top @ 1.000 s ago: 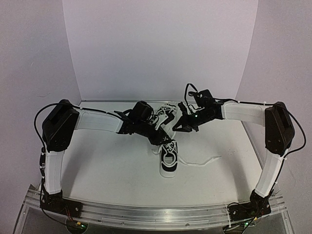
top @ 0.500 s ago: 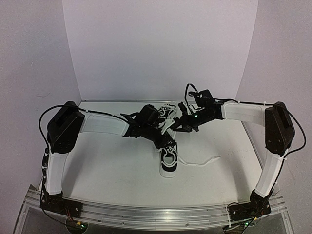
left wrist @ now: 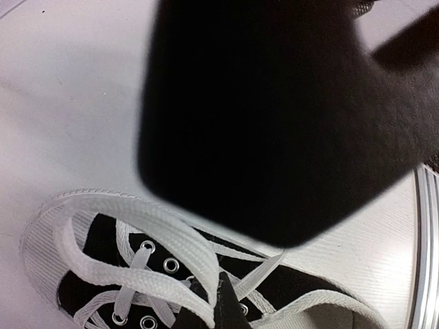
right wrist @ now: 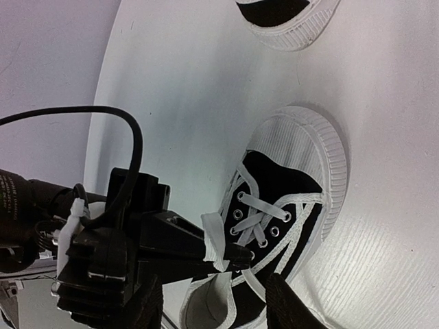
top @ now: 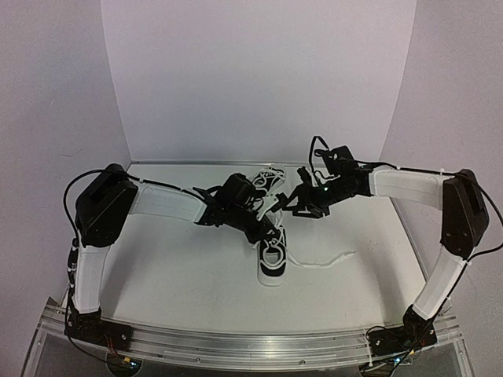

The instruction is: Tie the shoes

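Observation:
Two black shoes with white soles lie mid-table: the near shoe [top: 273,261] and the far shoe [top: 267,181]. My left gripper [top: 269,229] hovers over the near shoe [right wrist: 291,199], shut on a loop of its white lace [right wrist: 215,240]. The left wrist view shows that lace [left wrist: 175,243] running to the left gripper [left wrist: 223,305] above the eyelets. My right gripper [right wrist: 216,308] stands open just beside the left one, its fingers [right wrist: 287,305] straddling the pinched lace without touching it. In the top view the right gripper [top: 295,203] sits to the right of the shoes. The far shoe's heel [right wrist: 288,17] shows at the top of the right wrist view.
A loose white lace end [top: 330,259] trails right of the near shoe on the white table [top: 173,267]. White walls close in the back and sides. A metal rail [top: 251,342] runs along the near edge. A dark blurred body [left wrist: 274,116] fills the upper left wrist view.
My left gripper has slid right over the near shoe and shut on the lace. The right gripper has opened and its arm has shifted a little to the right.

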### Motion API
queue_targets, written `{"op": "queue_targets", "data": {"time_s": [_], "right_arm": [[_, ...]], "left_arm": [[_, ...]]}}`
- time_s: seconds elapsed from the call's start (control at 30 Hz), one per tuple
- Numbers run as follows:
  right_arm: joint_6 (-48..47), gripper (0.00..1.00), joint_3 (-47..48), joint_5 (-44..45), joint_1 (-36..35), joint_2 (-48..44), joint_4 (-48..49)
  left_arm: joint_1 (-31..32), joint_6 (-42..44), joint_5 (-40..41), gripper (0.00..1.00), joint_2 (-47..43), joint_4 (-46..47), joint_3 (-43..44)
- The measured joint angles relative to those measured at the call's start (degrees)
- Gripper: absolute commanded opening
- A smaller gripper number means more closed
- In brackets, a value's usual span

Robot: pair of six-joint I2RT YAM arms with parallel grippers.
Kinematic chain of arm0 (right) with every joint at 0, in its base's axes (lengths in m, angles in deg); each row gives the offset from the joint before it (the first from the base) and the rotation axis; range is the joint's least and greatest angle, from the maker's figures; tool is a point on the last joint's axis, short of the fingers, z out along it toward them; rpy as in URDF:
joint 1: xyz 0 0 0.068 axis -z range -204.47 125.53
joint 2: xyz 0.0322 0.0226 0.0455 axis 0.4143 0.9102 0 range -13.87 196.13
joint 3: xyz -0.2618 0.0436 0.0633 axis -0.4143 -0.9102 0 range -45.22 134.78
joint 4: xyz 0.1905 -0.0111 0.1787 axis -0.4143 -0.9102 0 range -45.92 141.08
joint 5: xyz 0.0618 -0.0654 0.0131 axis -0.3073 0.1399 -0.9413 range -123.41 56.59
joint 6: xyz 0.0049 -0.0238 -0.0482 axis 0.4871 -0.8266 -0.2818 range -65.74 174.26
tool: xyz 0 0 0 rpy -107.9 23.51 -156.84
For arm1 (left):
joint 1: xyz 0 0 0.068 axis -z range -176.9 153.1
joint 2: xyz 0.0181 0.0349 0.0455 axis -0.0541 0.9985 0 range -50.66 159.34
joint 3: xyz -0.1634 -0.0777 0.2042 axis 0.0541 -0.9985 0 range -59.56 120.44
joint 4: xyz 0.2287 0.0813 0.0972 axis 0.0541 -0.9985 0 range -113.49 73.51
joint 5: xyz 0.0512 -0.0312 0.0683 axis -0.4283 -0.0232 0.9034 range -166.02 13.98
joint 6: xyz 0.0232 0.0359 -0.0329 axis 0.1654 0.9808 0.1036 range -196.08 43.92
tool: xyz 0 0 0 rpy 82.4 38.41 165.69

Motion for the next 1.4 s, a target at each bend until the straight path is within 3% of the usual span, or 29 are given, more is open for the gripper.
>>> {"op": "queue_targets", "data": {"time_s": [0.2, 0.6, 0.7, 0.87, 1.1, 1.4], "right_arm": [[2.3, 0.57, 0.2, -0.8, -0.1, 0.7, 0.3], [6.0, 0.39, 1.0, -0.1, -3.1, 5.3, 2.1], [6.8, 0.29, 1.0, -0.1, -3.6, 5.3, 2.7], [7.5, 0.02, 1.0, -0.7, -4.3, 5.4, 4.3], [7.4, 0.00, 1.0, -1.0, -4.6, 5.4, 5.6], [7.4, 0.00, 1.0, -1.0, -4.7, 5.4, 5.9]], "left_arm": [[-0.1, 0.3, 0.0, 0.00, -0.5, 0.4, 0.0], [-0.3, 1.4, 0.1, 0.00, -0.9, 0.3, 0.0], [-0.3, 1.4, 0.1, 0.00, -0.9, 0.4, 0.0], [-0.2, 1.5, 0.3, 0.01, -1.0, 0.4, 0.0], [-0.1, 1.4, 1.4, 0.27, -1.0, 0.3, -0.1], [-0.1, 1.6, 4.5, 0.34, -2.6, 0.3, -0.8]]}}
